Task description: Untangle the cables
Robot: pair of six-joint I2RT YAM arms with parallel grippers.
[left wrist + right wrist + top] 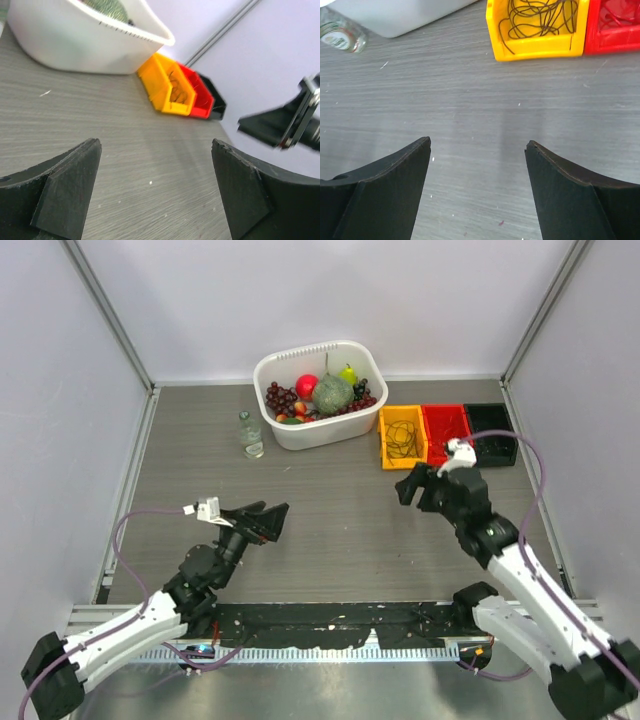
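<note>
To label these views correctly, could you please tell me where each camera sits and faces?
Top external: above, behind the bases, looking down on the table; left arm and right arm show, left gripper and right gripper open.
Left wrist: low, facing across to the white basket and yellow bin; own fingers below.
Right wrist: angled down at the yellow bin of black cables; own fingers below.
Shared: yellow bin, both wrist views.

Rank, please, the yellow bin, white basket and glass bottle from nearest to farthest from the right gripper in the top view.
1. Yellow bin, just beyond the right gripper.
2. White basket, back centre.
3. Glass bottle, far left.
</note>
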